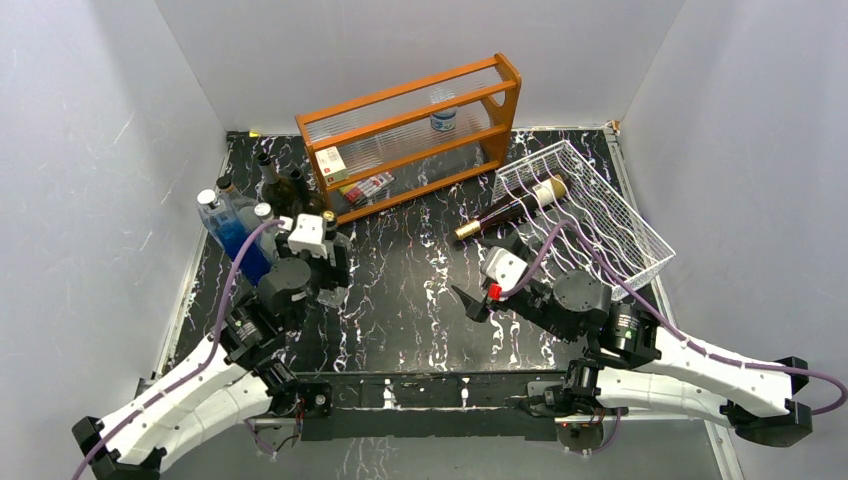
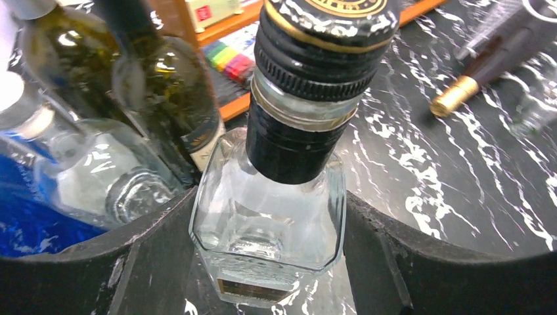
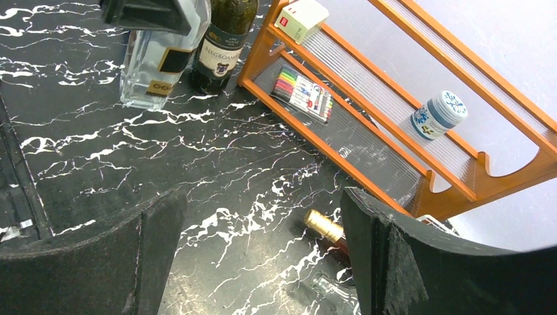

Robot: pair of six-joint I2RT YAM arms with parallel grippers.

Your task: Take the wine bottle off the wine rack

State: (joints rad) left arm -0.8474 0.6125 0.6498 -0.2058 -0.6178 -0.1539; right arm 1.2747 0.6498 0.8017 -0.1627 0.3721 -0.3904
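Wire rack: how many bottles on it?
2: dark bottle, gold cap, and clear bottle beside it, lying across the rack at its left rim, necks over the table. Others may be hidden.

Wine bottle (image 3: 324, 226) body hidden behind right tool finger (image 3: 407, 262); clear bottle (image 2: 269, 216) cap cut by top edge.

Orange shelf (image 1: 508, 100), clear bottle (image 2: 269, 223), dark bottles (image 2: 184, 98)

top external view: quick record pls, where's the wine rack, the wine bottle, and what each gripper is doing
wine rack: white wire, far right of table, beside orange shelf
wine bottle: lying partly in rack, gold-capped neck sticking out
left gripper: closed on clear square bottle, standing by other bottles
right gripper: open, empty, over bare table near bottle neck
task status: bottle not yet out
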